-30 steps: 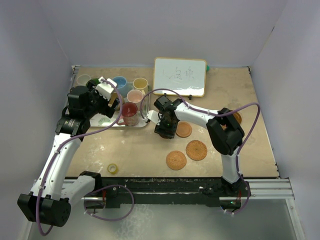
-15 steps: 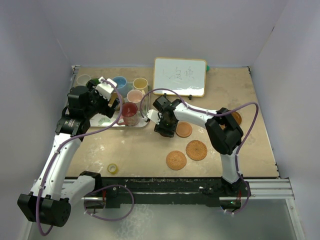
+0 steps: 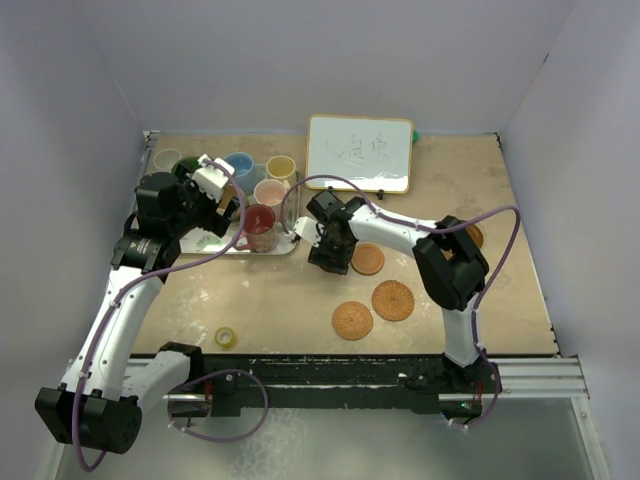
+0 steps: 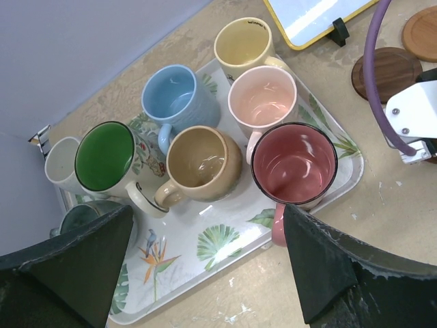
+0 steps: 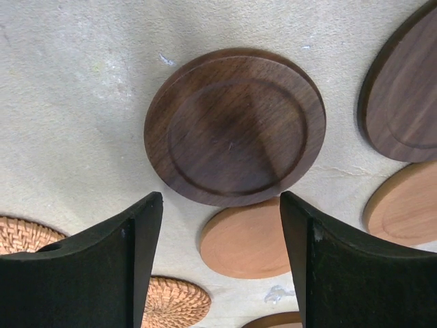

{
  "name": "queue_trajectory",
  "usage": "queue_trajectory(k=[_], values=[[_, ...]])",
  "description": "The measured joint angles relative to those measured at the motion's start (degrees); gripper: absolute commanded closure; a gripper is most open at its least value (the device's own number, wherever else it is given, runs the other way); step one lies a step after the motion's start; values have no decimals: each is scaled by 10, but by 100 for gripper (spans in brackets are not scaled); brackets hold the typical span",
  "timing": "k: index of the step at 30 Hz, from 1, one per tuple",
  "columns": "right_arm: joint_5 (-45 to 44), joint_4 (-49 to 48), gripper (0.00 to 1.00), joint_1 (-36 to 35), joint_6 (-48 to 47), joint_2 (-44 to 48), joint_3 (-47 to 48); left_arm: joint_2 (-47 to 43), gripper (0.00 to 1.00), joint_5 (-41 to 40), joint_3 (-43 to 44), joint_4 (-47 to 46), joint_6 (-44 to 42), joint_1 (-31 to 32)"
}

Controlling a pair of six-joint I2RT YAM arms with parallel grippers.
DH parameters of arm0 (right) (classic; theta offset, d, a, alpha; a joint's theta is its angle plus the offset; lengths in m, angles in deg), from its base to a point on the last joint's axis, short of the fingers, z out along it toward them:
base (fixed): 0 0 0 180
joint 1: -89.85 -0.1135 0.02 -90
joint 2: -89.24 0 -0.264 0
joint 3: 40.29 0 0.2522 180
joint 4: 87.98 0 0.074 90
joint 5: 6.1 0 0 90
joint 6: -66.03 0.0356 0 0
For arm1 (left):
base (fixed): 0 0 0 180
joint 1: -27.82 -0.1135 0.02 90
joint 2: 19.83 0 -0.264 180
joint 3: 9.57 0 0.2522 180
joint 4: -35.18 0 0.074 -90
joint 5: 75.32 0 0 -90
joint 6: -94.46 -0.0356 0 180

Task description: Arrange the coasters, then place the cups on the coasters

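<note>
In the upper left of the overhead view, my left end effector (image 3: 212, 185) hangs over the leaf-patterned tray (image 4: 179, 238), fingers spread wide with nothing between them. My left wrist view shows the mugs crowded upright on that tray: yellow mug (image 4: 242, 42) and light blue mug (image 4: 174, 96) at the top, pink mug (image 4: 263, 99), tan mug (image 4: 201, 157) and red mug (image 4: 293, 164) in the middle, green-lined mug (image 4: 104, 156), white mug (image 4: 60, 162) and grey mug (image 4: 78, 217) at the left. Near the centre of the overhead view, my right end effector (image 3: 326, 256) is over a dark wooden coaster, fingers apart and gripping nothing. Its wrist view shows a dark wooden coaster (image 5: 235, 126) lying flat just beyond the fingertips, with a pale wooden coaster (image 5: 249, 242) below it. Two rattan coasters (image 3: 352, 320) lie side by side at lower centre.
</note>
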Motion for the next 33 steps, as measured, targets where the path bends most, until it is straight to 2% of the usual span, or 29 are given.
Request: queue_trajectory(k=[11,18,22,33], values=[[2,-1,24,30,-3,85,-29,0,12,2,-3,3,-8,0],[9,-1,24,68,-6,96,-81,0,12,4,-3,3,-8,0],[14,-1,24,76,-7,125,-127,0,12,5,-3,3,-8,0],[12,-7,24,82,-17,275,-280,21,11,3,-7,4,-19,0]])
